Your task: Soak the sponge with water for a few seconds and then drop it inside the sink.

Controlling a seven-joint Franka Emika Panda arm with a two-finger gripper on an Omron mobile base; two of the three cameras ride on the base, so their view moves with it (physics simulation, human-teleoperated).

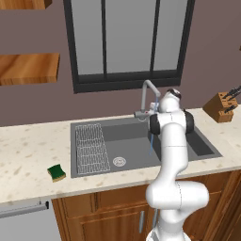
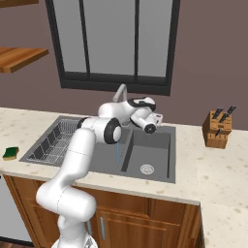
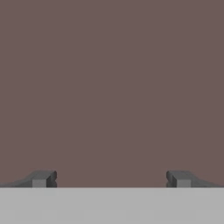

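Green-topped sponge sits at lower left on the counter, while the wide-open, empty claw (facing wall) risks a long, colliding swing.

Knife block on counter, rt of window.

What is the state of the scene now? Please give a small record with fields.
sponge: on the counter, left of the sink, untouched
water: thin stream running from the faucet into the sink
sink: wire rack in its left part
tool: open, holding nothing, facing the brown wall
knife block: on the counter, right of the sink
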